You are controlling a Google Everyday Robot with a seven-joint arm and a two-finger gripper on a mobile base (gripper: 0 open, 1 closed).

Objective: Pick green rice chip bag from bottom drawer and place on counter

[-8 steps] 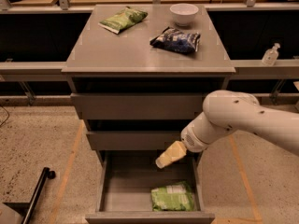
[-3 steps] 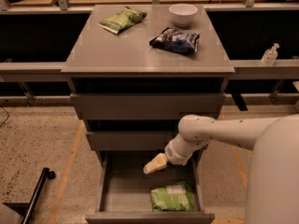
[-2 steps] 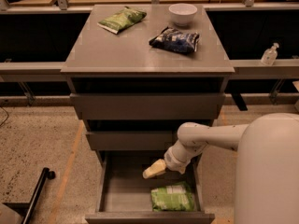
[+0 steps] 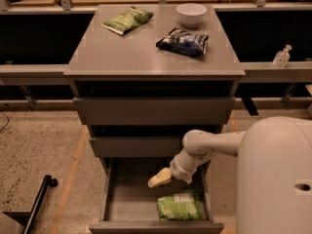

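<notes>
Drawers (image 4: 153, 110) (image 4: 136, 146) three. Green bags (image 4: 127, 20) (image 4: 180, 206) two, blue bag (image 4: 183, 41) one. Bowl (image 4: 191, 13) one, bottle (image 4: 282, 57) one. Hand (image 4: 157, 180) one, over bottom drawer (image 4: 131, 194).

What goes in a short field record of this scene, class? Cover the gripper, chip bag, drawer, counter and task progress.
gripper: over the open drawer, above and left of the chip bag, seemingly apart from it
chip bag: lying in the drawer's front right corner
drawer: lowest of three, pulled open
counter: holds a dark green bag, a blue bag and a bowl
progress: chip bag not yet picked up
</notes>
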